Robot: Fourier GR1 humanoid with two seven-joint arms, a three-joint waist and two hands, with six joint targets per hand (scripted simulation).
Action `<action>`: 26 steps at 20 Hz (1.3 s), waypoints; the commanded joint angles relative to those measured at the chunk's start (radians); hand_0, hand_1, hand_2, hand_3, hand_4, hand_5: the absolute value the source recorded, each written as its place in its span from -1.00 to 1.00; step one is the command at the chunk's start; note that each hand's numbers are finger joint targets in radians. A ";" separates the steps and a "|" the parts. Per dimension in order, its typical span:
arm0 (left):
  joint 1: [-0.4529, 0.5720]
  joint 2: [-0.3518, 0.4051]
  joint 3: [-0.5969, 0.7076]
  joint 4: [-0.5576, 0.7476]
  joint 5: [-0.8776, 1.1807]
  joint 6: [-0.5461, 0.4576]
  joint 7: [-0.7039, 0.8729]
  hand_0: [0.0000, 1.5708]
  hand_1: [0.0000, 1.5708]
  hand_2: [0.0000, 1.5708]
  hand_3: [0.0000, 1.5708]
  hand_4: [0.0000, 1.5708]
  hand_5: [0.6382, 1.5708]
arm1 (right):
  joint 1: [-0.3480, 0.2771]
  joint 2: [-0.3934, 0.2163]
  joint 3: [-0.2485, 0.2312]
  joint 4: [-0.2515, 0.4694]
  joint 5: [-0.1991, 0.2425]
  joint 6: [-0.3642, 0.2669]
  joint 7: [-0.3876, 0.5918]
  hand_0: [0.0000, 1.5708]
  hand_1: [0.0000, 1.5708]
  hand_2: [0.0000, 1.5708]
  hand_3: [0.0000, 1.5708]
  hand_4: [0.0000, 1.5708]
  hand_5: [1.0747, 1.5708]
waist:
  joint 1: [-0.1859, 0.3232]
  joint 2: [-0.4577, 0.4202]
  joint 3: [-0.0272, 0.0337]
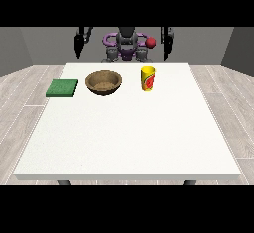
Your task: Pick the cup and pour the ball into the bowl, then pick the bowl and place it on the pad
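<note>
White table [129, 138]: large, with all three task items set in a row along its far edge, well short of both hands. Judged a starting layout, nothing yet handled.

Wooden bowl [103, 83]: upright, mouth up, in front of and below the hand at the view's left [78, 43], nearer the camera. It stands between pad and cup, apart from both, presumably so the pour needs only a short carry.

Green pad [62, 87]: flat, square, lying outward of that same hand, just beside the bowl but not touching it.

Yellow cup [148, 79]: upright, in front of and inward of the hand at the view's right [167, 46], the nearer hand for the pick. A red mark shows on its side; no writing can be read. The ball is visible from here, raised beside the torso near that same hand; it is not inside the cup.

Hands: both hang raised beside the torso, behind the table edge, holding nothing. How the fingers lie cannot be told.
</note>
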 commanded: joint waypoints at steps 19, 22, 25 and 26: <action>-0.189 -0.089 -0.058 -0.313 -0.033 0.266 0.393 -1.00 -1.00 -1.00 -1.00 -0.25 0.97 | -0.022 0.018 -0.015 -0.404 -0.134 -0.052 0.415 -1.00 -1.00 -1.00 -1.00 -0.03 0.91 | -0.060 -0.158 -0.0122; -0.232 -0.090 -0.052 -0.232 -0.062 0.301 0.289 -1.00 -1.00 -1.00 -1.00 -0.22 0.97 | -0.088 0.006 -0.021 -0.400 -0.143 -0.034 0.387 -1.00 -1.00 -1.00 -1.00 -0.09 0.88 | -0.077 -0.049 -0.0124; -0.271 -0.078 -0.020 -0.197 -0.058 0.262 0.157 -1.00 -1.00 -1.00 -1.00 -0.27 0.93 | -0.077 0.082 0.017 -0.322 -0.084 -0.055 0.196 -1.00 -1.00 -1.00 -0.71 -0.07 0.92 | -0.053 0.078 -0.0121; -0.226 -0.081 -0.023 -0.156 -0.058 0.248 0.068 -1.00 -1.00 -1.00 -1.00 -0.30 0.90 | -0.114 0.060 -0.019 -0.328 -0.103 -0.052 0.193 -1.00 -1.00 -1.00 -0.89 -0.09 0.90 | -0.054 0.117 -0.0126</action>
